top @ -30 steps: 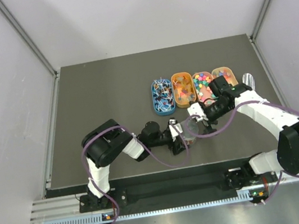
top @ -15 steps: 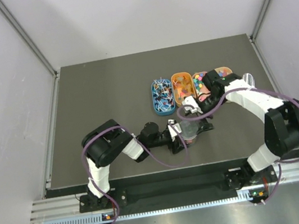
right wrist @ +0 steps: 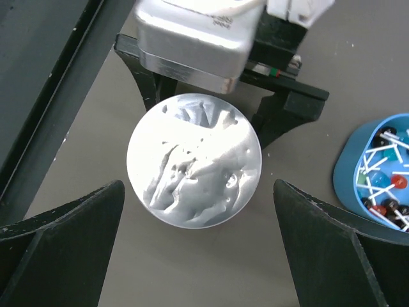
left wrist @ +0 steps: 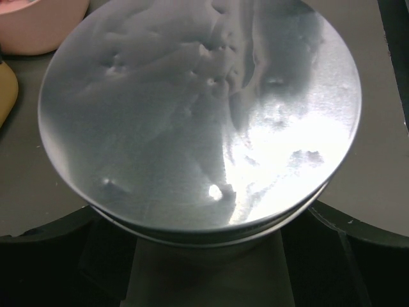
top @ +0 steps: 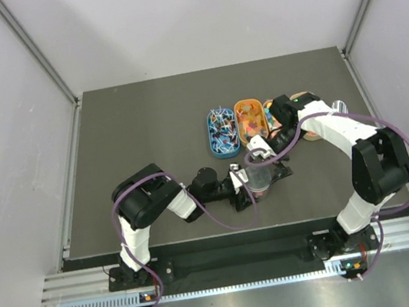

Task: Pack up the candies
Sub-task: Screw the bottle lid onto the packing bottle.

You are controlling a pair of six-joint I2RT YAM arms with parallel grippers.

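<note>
At the far left, the left arm (top: 149, 197), folded low over the dark table (top: 130, 126). Stretches to the right along the near part of the table. Ends in the left claw (top: 250, 184), clenched on a clear round jar (top: 260, 179): in the left wrist view, black fingers (left wrist: 45, 256) pressed close to both sides of the jar body, just under its rim. Upright between those fingers; resting on the table or lifted, cannot tell. Carries a shiny silver round top (right wrist: 193, 169), a little wrinkled, covering the whole mouth. Content of the jar not possible to tell.

Right above the jar, the right claw (right wrist: 198, 188), released, with both fingers (right wrist: 64, 243) spread wide and well apart from the jar on either side. Grasps nothing. Looks straight down on the silver top.

Behind the jar, a row of oval trays side by side, and in them the candies (top: 222, 129). From the left: blue tray (right wrist: 348, 169), with red and blue sweets on thin white sticks; orange tray (top: 240, 124), with orange and red pieces; pink tray (left wrist: 38, 32), mostly hidden under the right arm (top: 341, 130), a few mixed colours showing; tan tray (top: 303, 95), also half covered by that arm, content not clear. At the far right, just beside the arm, a small silver thing (top: 340, 107), too small to name.
</note>
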